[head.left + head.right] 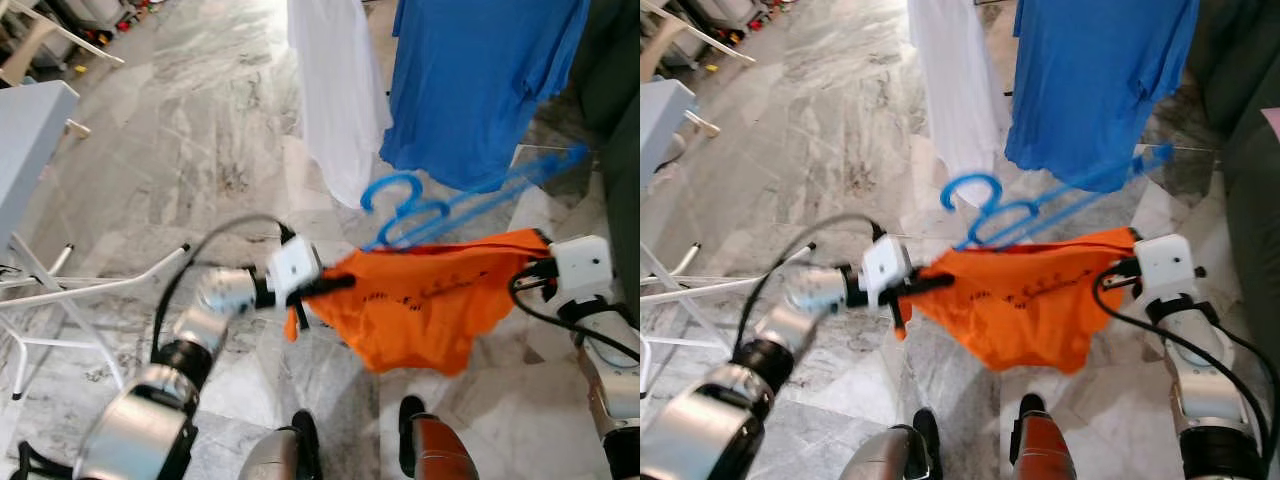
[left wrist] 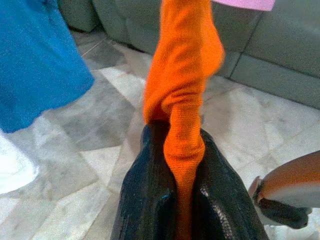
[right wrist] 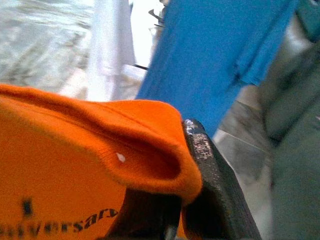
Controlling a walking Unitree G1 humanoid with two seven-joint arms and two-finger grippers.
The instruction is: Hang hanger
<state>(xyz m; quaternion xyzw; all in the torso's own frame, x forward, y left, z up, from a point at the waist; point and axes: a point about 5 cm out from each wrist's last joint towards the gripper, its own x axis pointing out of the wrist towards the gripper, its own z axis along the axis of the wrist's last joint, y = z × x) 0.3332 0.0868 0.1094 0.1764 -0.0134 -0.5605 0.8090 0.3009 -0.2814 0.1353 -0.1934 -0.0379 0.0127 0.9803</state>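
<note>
The hanger (image 1: pixel 455 205), blue plastic, sits in the middle of the left eye view, just above the top edge of an orange shirt (image 1: pixel 425 300) stretched between both arms. Its hook curls free toward the upper middle of the frame, caught on nothing. The left gripper (image 1: pixel 325 285) pinches the shirt's left corner and the right gripper (image 1: pixel 535 268) holds the right corner. At the top of the frame a white garment (image 1: pixel 335 90) and a blue shirt (image 1: pixel 480 80) already hang, over a marble floor (image 1: pixel 190 150).

The right eye view gives the same arrangement, the hook in the centre and apart from the hung clothes.

In the left wrist view, the black fingers (image 2: pixel 145 195) are clamped on a bunched fold of orange cloth running up the middle.

In the right wrist view, one dark finger (image 3: pixel 210 175) at lower centre presses the orange hem, with the blue shirt behind at upper right.

By my reading the shirt is held and the hanger looks threaded into it, but hanging is not yet done.
</note>
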